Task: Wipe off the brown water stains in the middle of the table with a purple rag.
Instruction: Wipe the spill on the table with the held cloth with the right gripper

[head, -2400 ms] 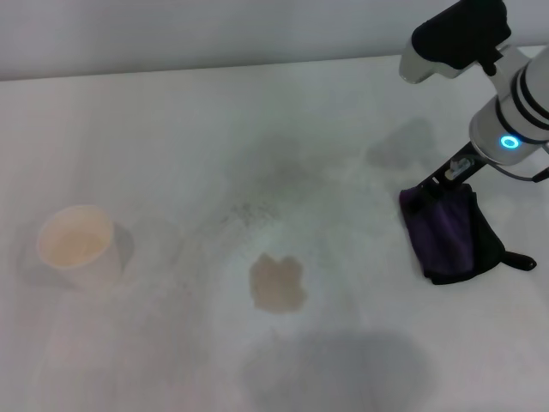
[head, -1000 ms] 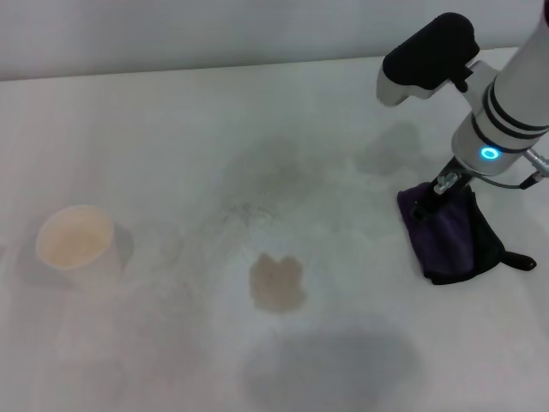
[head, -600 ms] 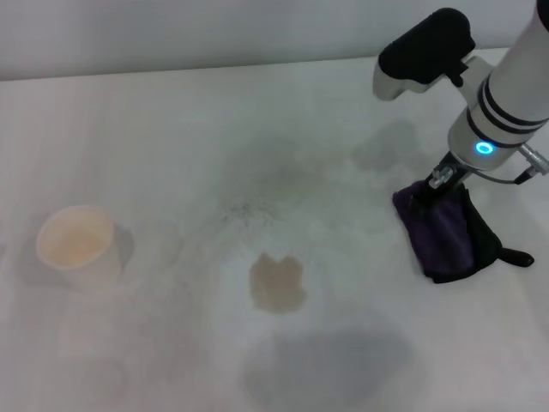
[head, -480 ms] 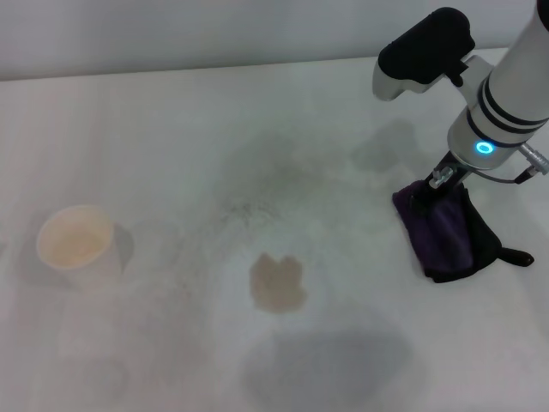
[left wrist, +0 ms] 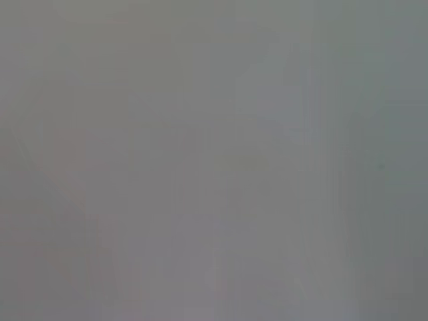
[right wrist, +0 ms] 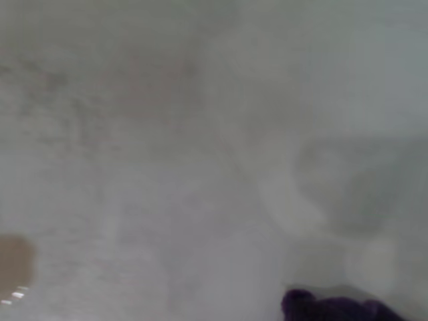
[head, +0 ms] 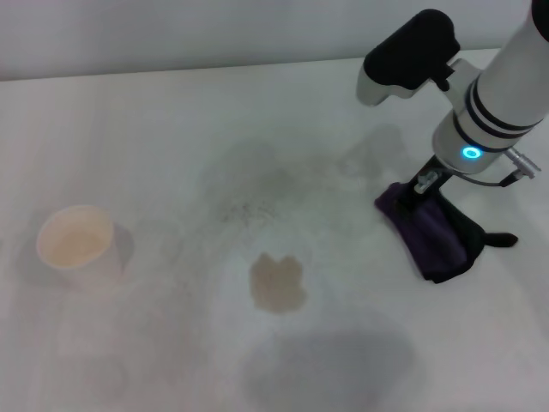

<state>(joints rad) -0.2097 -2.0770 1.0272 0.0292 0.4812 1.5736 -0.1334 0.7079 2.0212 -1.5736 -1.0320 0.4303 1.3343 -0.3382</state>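
Note:
The brown water stain is a small tan blotch on the white table, near the middle front. The purple rag, dark with black edging and a loop tag, lies on the table to the right of the stain. My right gripper comes down onto the rag's far left corner and is shut on it, with the rag trailing on the table. In the right wrist view a bit of the rag shows at one edge and the stain at another. My left gripper is out of view.
A white cup stands at the left of the table. Faint grey speckles and soft shadows lie behind the stain. Bare tabletop separates the rag from the stain. The left wrist view shows only flat grey.
My right gripper has moved left toward the table's middle, dragging the purple rag with it. The stain and the cup have not moved.

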